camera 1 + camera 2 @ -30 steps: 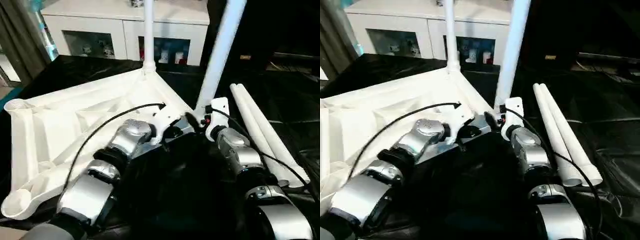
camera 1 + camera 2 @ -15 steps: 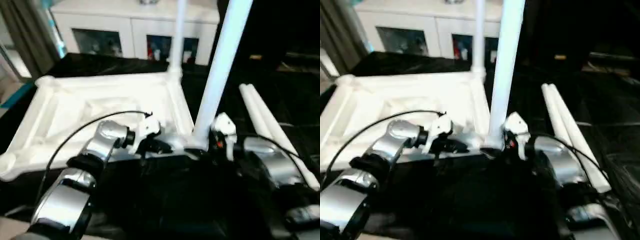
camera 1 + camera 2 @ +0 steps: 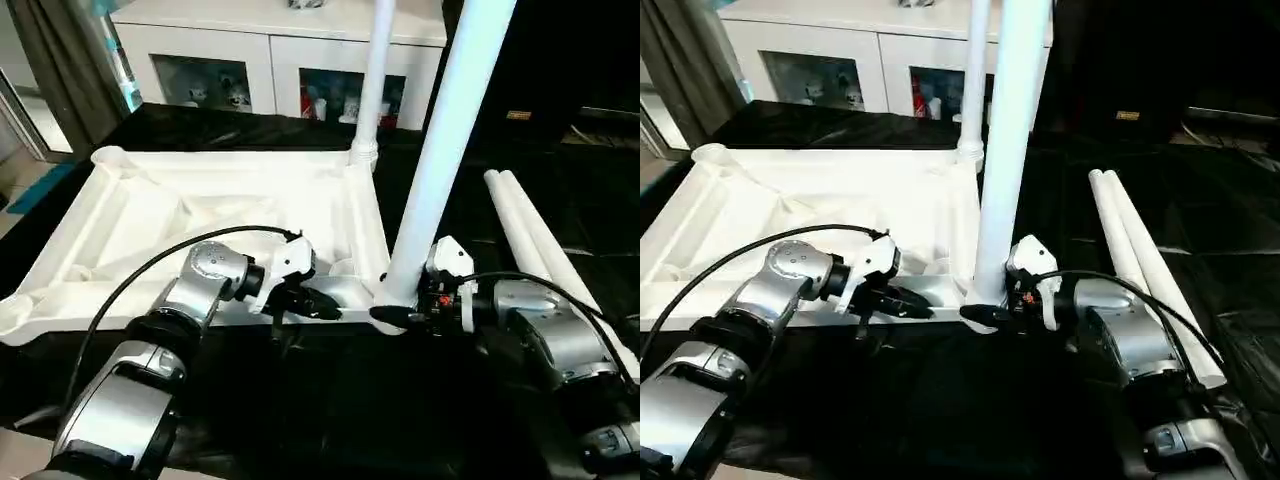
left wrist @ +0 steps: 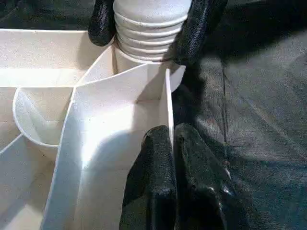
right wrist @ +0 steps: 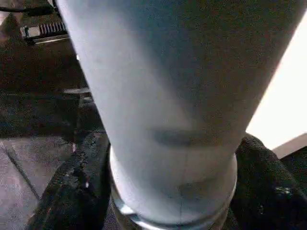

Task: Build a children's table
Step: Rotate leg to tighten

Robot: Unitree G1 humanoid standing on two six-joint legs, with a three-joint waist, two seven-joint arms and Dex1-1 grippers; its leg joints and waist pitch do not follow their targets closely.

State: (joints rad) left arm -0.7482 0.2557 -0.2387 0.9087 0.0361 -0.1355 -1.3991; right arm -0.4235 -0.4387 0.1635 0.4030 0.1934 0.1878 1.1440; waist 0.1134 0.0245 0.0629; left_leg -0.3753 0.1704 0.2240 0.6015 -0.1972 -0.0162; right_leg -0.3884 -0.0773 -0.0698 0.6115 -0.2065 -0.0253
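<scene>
Right gripper (image 3: 392, 312) clasps leg (image 3: 440, 150) (upright).

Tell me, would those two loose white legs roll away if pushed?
Probably: the two spare tube legs are round, smooth and lie flat on the black sheet. Their flared ends might curve the roll. They look stiff and fairly light.

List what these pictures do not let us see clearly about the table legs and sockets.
- Near leg: its upper end is cut off at the top edge of the eye views.
- Its seat in the corner socket: covered by the right gripper.
- Two loose legs: near ends hidden behind the right forearm.
</scene>
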